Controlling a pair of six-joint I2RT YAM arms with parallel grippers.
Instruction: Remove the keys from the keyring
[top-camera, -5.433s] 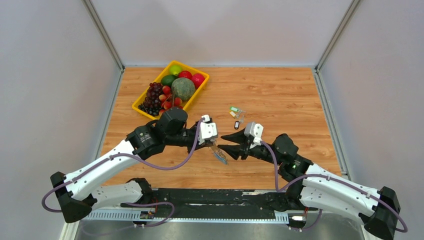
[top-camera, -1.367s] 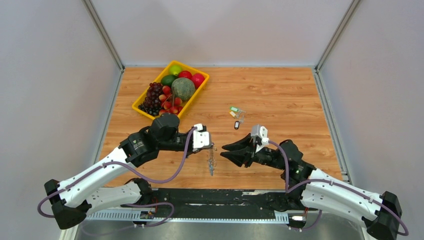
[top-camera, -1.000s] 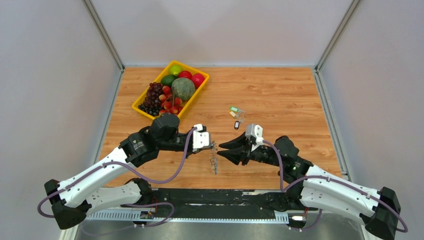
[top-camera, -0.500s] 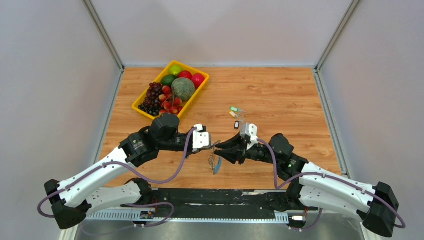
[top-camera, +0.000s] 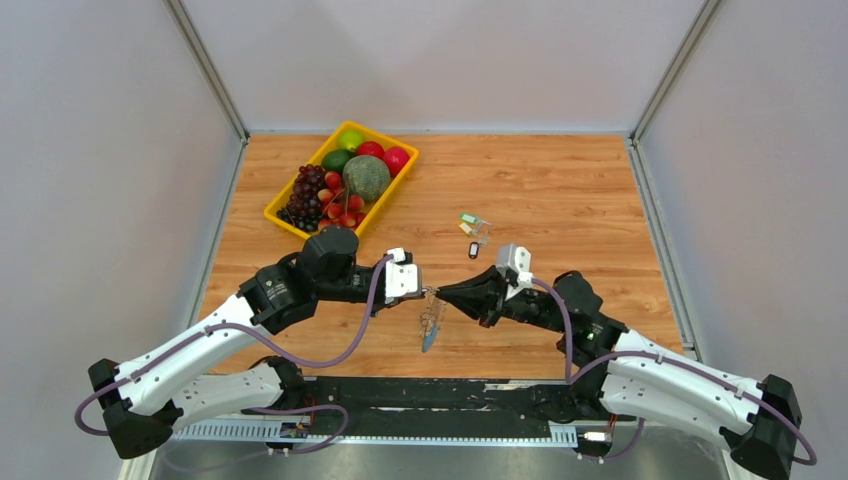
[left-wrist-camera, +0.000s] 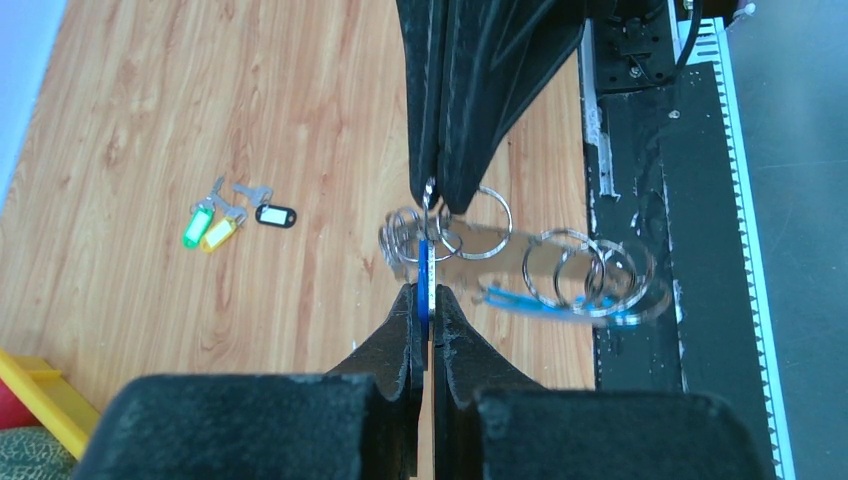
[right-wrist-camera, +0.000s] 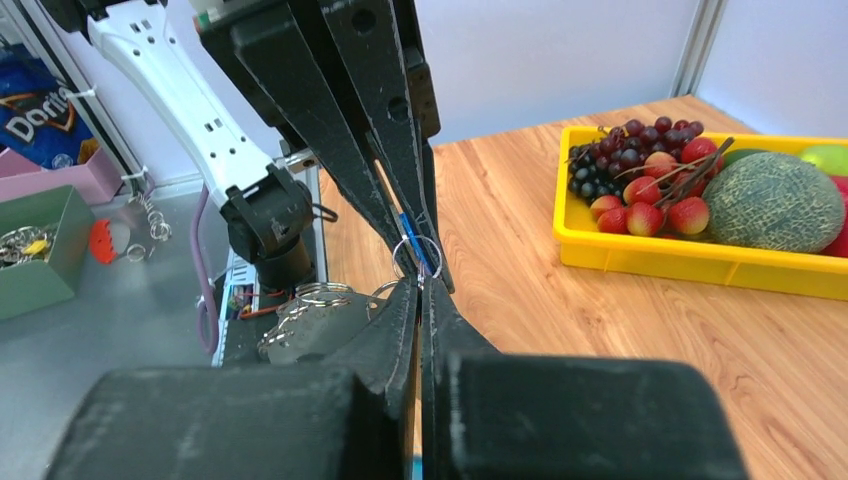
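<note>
Close to the front edge of the bench (top-camera: 560, 190), the two hands meet tip to tip above the wood. The left hand (left-wrist-camera: 428, 300) is closed on the keyring (left-wrist-camera: 590, 278) and pinches a thin blue piece (left-wrist-camera: 428, 270) of it. The right hand (right-wrist-camera: 418, 292) is closed too, with one small silver ring of the same bunch at its tips. The rest of the rings hangs loose under the two hands, above the bench. A little farther, three keys (top-camera: 472, 232) lie near each other on the bench, apart from the ring, with a green tag (left-wrist-camera: 197, 226), a yellow tag (left-wrist-camera: 221, 232) and a black tag (left-wrist-camera: 275, 215). Still farther, at the left, stands a yellow tray (right-wrist-camera: 700, 265) with grapes, a melon and other fruit.
</note>
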